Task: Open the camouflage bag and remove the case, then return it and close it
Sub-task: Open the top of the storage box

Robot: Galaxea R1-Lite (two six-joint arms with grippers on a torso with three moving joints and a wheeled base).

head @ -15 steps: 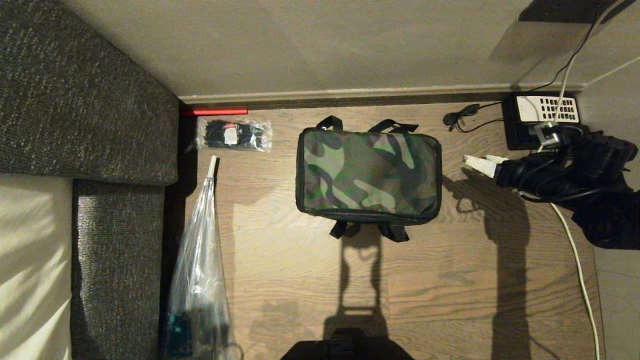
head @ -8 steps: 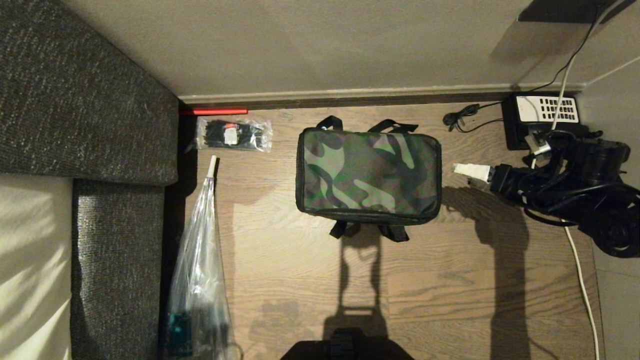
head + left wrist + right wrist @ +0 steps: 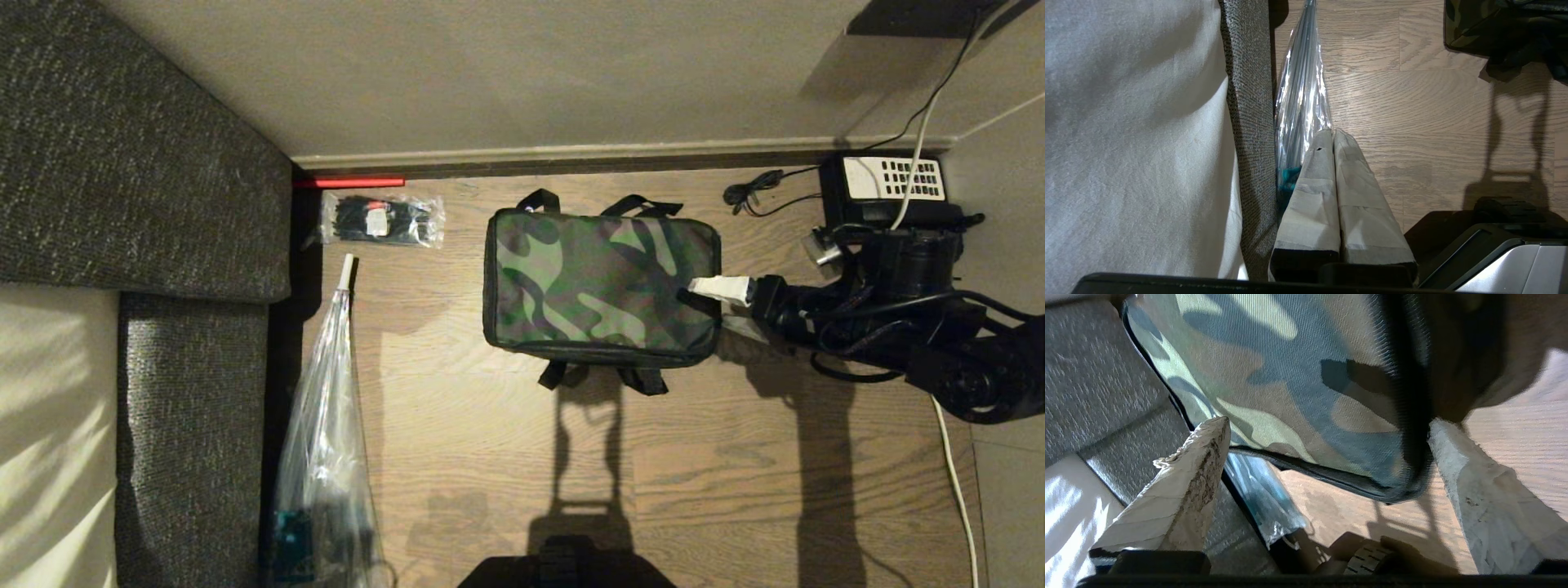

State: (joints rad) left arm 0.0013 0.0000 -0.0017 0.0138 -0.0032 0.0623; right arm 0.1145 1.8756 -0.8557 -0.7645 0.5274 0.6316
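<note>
- I am bringing the right claw (image 3: 709, 290) in from beside the telephone (image 3: 890, 181); a second ago it was well off to the bag's side, and now its white fingertips are reaching the right end of the camouflage bag (image 3: 600, 282).
- Its jaws are standing wide, one finger over the lid and the other down along the end wall, holding nothing.
- The bag is lying zipped shut on the wooden floor (image 3: 735, 457) near the skirting (case not visible), so opening is only starting.
- The left claw (image 3: 1333, 136) is hanging parked by the sofa (image 3: 1249, 122), fingers pressed together.
</note>
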